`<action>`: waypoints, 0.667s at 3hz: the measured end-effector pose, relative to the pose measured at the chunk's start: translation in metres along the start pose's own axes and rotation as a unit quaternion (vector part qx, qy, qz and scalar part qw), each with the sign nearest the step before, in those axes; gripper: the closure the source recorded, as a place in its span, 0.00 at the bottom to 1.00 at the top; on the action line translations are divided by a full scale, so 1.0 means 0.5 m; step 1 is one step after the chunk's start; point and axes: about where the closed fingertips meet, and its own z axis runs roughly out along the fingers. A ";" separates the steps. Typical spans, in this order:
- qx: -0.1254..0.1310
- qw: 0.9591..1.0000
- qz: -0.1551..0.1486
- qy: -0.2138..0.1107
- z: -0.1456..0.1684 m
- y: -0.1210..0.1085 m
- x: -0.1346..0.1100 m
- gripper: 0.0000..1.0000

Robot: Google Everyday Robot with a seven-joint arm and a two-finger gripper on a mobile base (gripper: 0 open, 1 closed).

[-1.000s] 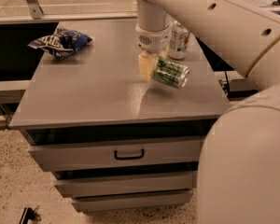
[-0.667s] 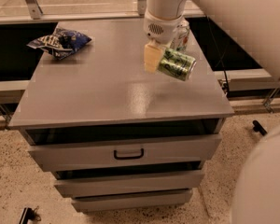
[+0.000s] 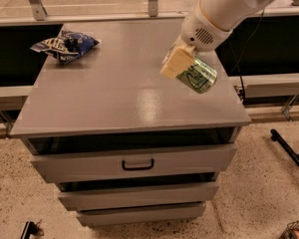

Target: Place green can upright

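Over the right side of the grey cabinet top (image 3: 109, 88), near its right edge, the gripper (image 3: 183, 66) has the green can (image 3: 199, 76) clamped between its fingers. One tan pad (image 3: 175, 62) presses flat against the can's near side, while the other is hidden behind it. The can is tilted, neither upright nor flat, one round end turned toward the front right corner, and it looks lifted off the surface. The white arm (image 3: 224, 6) reaches in from the back right. A blue snack bag (image 3: 66, 45) lies at the back left corner.
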 end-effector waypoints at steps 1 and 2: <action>0.016 0.993 -0.006 -0.117 -0.008 -0.026 0.010 1.00; 0.053 0.985 0.000 -0.165 -0.061 -0.052 0.036 1.00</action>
